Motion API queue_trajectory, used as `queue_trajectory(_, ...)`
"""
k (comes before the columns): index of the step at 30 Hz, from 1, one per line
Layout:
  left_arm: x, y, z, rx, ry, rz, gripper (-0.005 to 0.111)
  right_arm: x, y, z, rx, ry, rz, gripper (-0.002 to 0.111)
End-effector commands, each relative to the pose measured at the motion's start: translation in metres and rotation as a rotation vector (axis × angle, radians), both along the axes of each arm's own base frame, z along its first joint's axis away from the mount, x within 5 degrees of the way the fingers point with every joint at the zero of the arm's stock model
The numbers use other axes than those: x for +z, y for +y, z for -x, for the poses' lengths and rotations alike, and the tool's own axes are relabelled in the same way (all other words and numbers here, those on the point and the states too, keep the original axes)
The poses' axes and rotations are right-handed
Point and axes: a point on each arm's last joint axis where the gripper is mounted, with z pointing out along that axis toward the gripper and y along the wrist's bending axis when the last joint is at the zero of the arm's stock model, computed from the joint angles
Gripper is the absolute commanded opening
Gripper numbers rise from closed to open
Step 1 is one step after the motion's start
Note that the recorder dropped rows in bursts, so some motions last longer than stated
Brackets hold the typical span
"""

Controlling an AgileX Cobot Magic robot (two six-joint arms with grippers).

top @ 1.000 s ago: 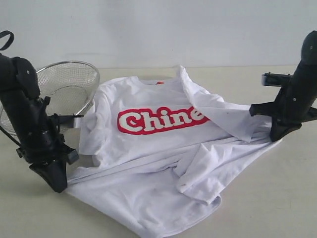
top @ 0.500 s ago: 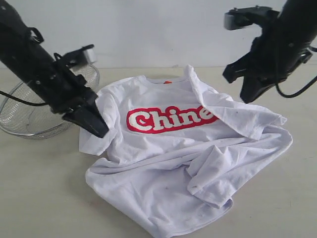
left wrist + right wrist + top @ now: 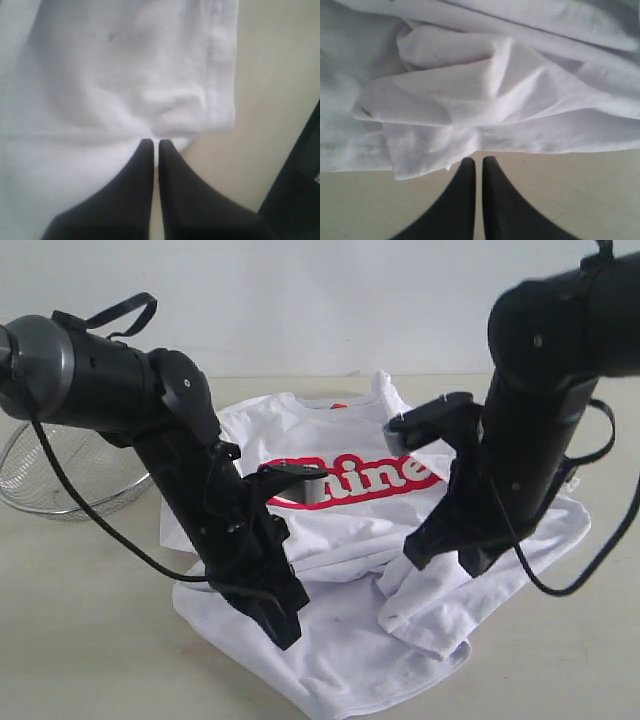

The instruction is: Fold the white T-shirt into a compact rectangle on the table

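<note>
Left arm (image 3: pixel 205 505) covers white T-shirt (image 3: pixel 340 655) lettering (image 3: pixel 400 474); basket (image 3: pixel 60 478) nearby.

The white T-shirt (image 3: pixel 350 640) lies rumpled on the table (image 3: pixel 90 640), basket (image 3: pixel 50 475) nearby.

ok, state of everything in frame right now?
white T-shirt: lying chest-up, not folded, lower half bunched and wrinkled.
left hand: shut, tips at the shirt's hem, no grip visible.
right hand: shut, tips at the bunched edge, nothing held.
wire basket: upright, beside the shirt, untouched.
table: carries the shirt and basket.
</note>
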Motion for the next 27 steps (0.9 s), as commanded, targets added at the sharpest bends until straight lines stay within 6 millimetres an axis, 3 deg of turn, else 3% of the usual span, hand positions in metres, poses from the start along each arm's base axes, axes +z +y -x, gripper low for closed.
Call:
queue_trajectory(1, -0.011, -0.004, -0.003, 0.063, -0.010, -0.011, 0.004, -0.020, -0.002, 0.008, -0.017, -0.043, -0.020, 0.000)
queue_trajectory(9, -0.037, -0.007, -0.004, 0.129, 0.060, -0.047, 0.004, -0.039, 0.001, 0.000, -0.049, -0.090, -0.045, 0.000)
queue_trajectory(18, -0.053, 0.009, -0.002, 0.107, 0.085, -0.245, 0.004, -0.076, 0.003, -0.005, -0.057, -0.005, -0.011, 0.000)
queue_trajectory(27, -0.065, 0.026, 0.013, 0.065, 0.126, -0.353, 0.004, -0.103, -0.009, 0.007, -0.076, 0.175, 0.150, 0.000)
